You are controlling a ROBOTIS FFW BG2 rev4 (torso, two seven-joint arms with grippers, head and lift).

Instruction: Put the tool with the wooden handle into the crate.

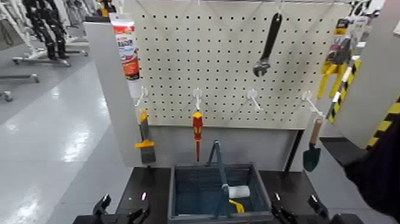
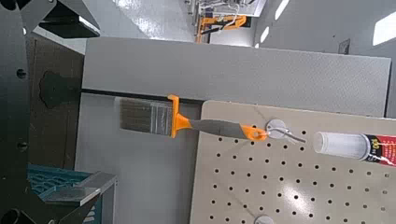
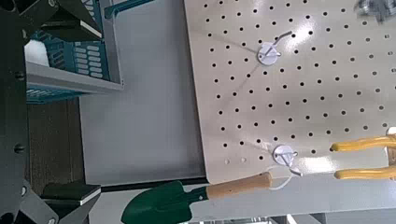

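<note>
Wooden-handled trowel (image 1: pixel 312 149) on pegboard hook, right of crate (image 1: pixel 178 196)

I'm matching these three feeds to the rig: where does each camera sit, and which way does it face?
Head view: on the head, looking forward and down at the pegboard and crate; both grippers low, left gripper, right gripper.
Left wrist view: on the left wrist, facing the hanging paintbrush; dark gripper parts at the edge.
Right wrist view: on the right wrist, facing the hanging trowel.
Shared: the pegboard and crate show in all three views.

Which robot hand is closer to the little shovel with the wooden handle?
Right. The trowel hangs on the pegboard's right side, above the right end effector; the left end effector sits across the crate.
</note>
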